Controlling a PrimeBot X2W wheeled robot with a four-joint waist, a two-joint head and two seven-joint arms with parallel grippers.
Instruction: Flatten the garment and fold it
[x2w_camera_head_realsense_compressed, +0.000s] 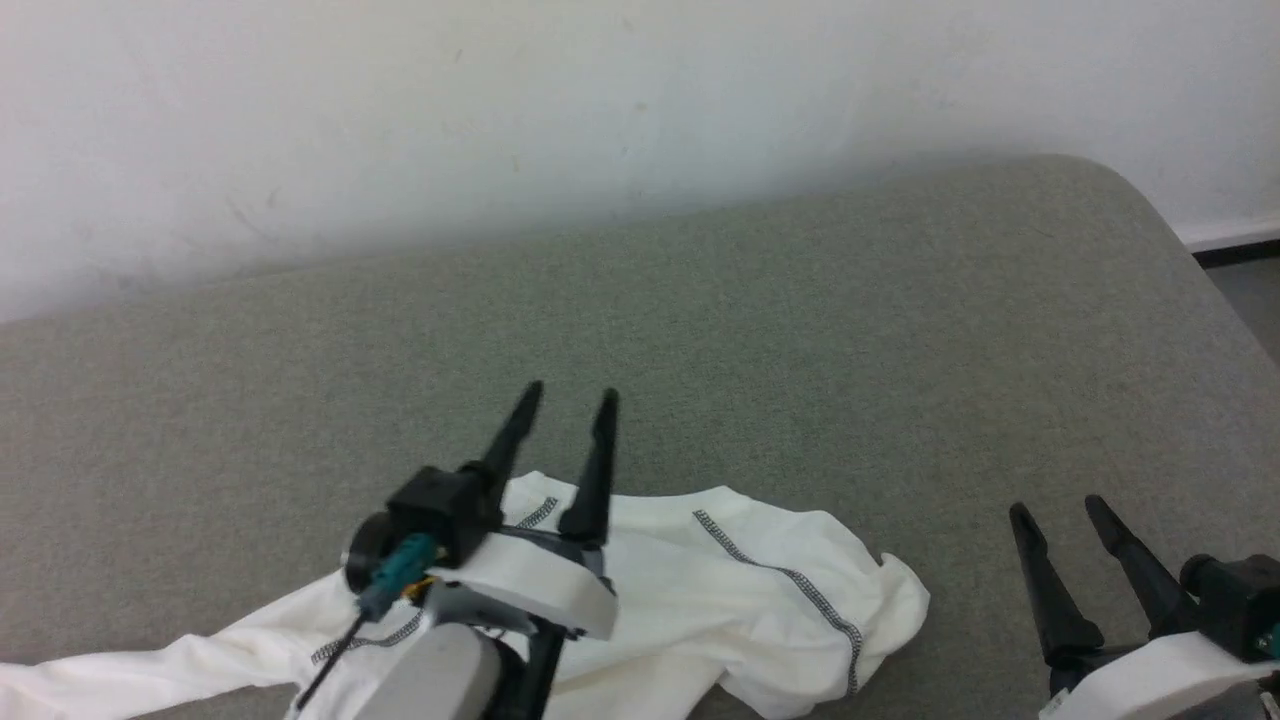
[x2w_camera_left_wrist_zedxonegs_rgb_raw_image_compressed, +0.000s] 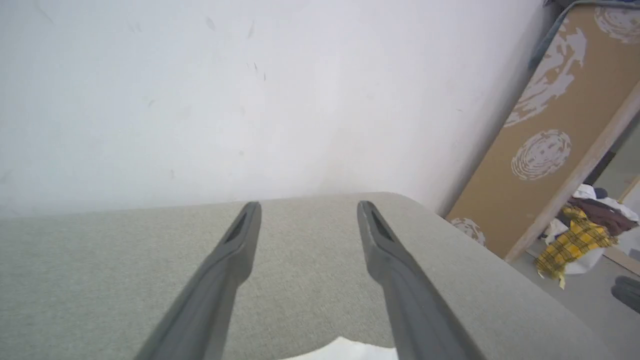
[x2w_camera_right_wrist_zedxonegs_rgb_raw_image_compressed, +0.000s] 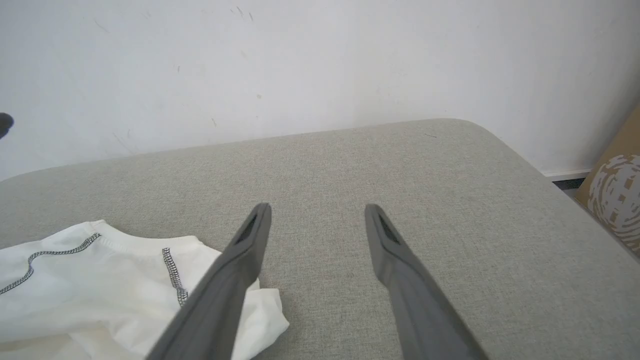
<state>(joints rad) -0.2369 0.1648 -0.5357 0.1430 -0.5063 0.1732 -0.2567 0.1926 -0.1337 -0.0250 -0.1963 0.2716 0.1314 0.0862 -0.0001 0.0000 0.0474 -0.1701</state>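
The garment (x2w_camera_head_realsense_compressed: 720, 590), a white thin shirt with dark zigzag seams, lies rumpled on the grey cushioned surface (x2w_camera_head_realsense_compressed: 800, 380) near its front edge, one sleeve trailing off to the lower left. My left gripper (x2w_camera_head_realsense_compressed: 570, 398) hovers over the garment's back edge, open, with nothing between its fingers. A sliver of the garment (x2w_camera_left_wrist_zedxonegs_rgb_raw_image_compressed: 345, 350) shows below those fingers in the left wrist view. At the lower right my right gripper (x2w_camera_head_realsense_compressed: 1060, 508) is open and empty, a little to the right of the garment (x2w_camera_right_wrist_zedxonegs_rgb_raw_image_compressed: 100, 280), which lies left of its fingers.
A white wall (x2w_camera_head_realsense_compressed: 500, 120) runs along the back of the surface. The surface rounds off at the right corner (x2w_camera_head_realsense_compressed: 1150, 200). Beyond it a brown patterned board (x2w_camera_left_wrist_zedxonegs_rgb_raw_image_compressed: 555, 130) leans on the wall, with a pile of clothes (x2w_camera_left_wrist_zedxonegs_rgb_raw_image_compressed: 585, 235) on the floor.
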